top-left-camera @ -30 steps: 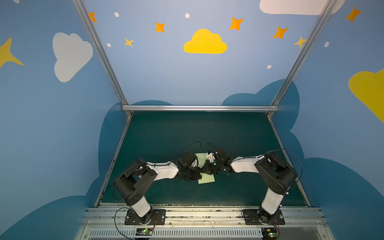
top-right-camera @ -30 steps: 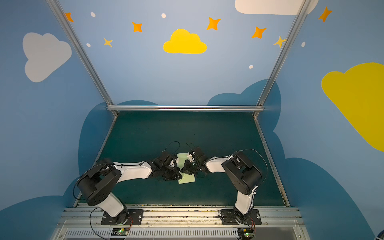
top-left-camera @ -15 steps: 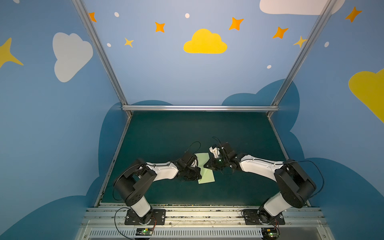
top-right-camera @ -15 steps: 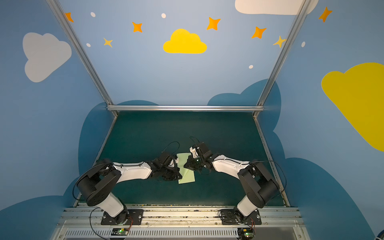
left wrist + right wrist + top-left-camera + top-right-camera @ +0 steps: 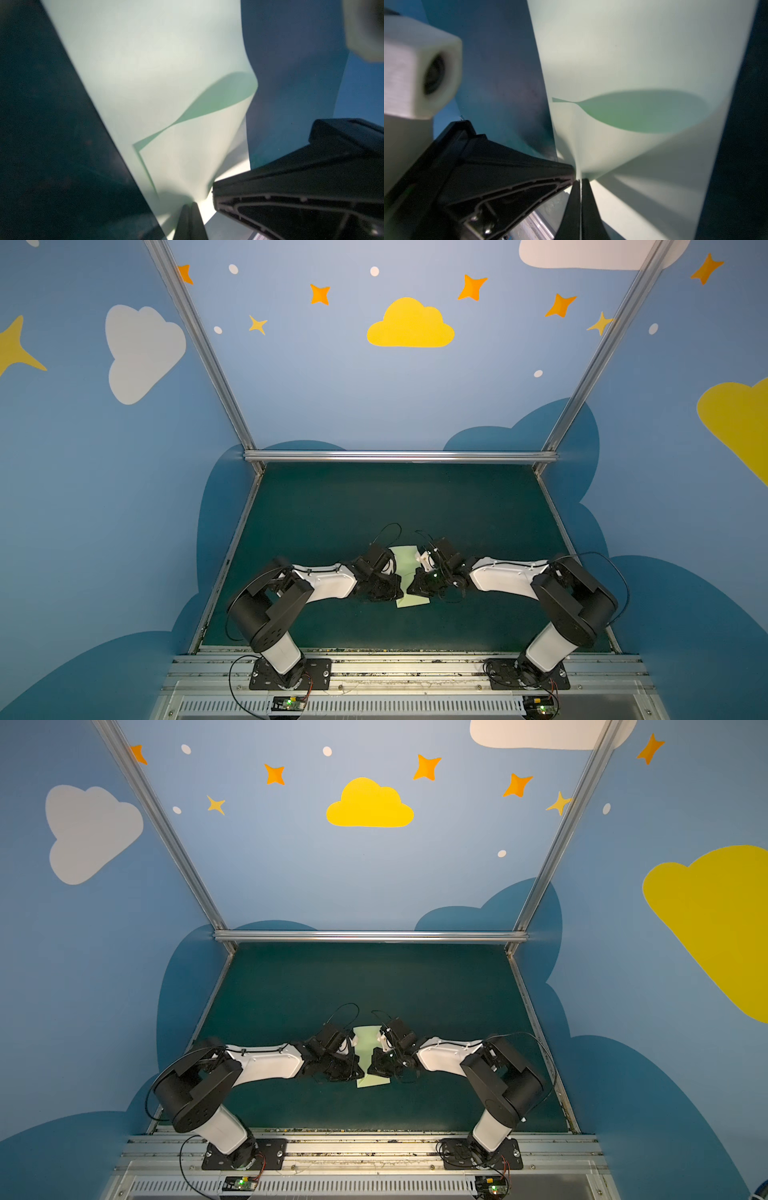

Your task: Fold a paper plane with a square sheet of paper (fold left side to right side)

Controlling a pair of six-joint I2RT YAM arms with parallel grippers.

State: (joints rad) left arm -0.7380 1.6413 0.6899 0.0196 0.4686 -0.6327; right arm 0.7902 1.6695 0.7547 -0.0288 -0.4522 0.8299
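Logged a dark green matte worktop (image 5: 374,506) filling the floor of both top views. Logged two black-and-white robot arms low over it, left arm (image 5: 328,583) and right arm (image 5: 503,576), reaching inward and almost meeting at mid-worktop, nearer the front edge than the back.

Found the pale green paper sheet (image 5: 404,562) (image 5: 366,1042) between the two wrists, running front to back. Not yet a dart: a strip of even width, partly hidden where the arms met it. Near end sat low at the worktop; contact not resolved. Saw, in both wrist views, one layer curled over into an open loop with a darker green shaded inside, uncreased.

Read left jaws as pressed together, fingertips (image 5: 186,220) pressing down on the sheet. Read right jaws likewise, fingertips (image 5: 589,207) pressing on the sheet and sliding across it, just beside the left pair.
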